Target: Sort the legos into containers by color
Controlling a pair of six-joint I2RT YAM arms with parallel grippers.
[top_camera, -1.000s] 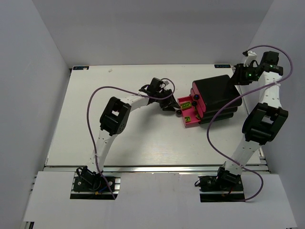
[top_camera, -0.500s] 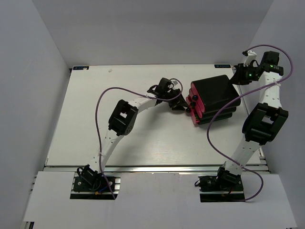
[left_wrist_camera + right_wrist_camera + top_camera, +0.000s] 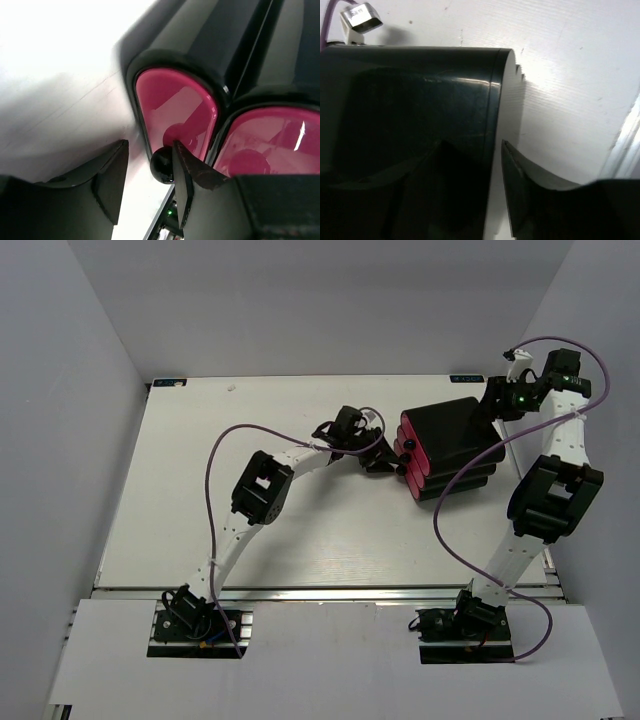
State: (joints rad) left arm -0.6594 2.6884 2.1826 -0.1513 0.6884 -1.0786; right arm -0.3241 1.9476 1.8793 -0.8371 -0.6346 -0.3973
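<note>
Where my left gripper (image 3: 149, 152) meets the front of the black cabinet (image 3: 455, 435), its fingers stand partly apart with a round black knob (image 3: 161, 165) between them. The knob looks to touch the inner edge of one finger, and a gap shows on its other side, so nothing is clamped. That knob belongs to a pink drawer (image 3: 175, 110), shut flush in the cabinet's front, and a second pink drawer (image 3: 272, 137) sits shut just beside it. At the cabinet's opposite, rear corner, my right gripper (image 3: 473, 147) also has its fingers apart, straddling the cabinet's back edge. One finger lies over the dark wall and the other off it, with a pale strip showing between that finger and the edge. Whether the first finger touches the wall I cannot tell. The cabinet rests skewed on the white table (image 3: 250, 410).
</note>
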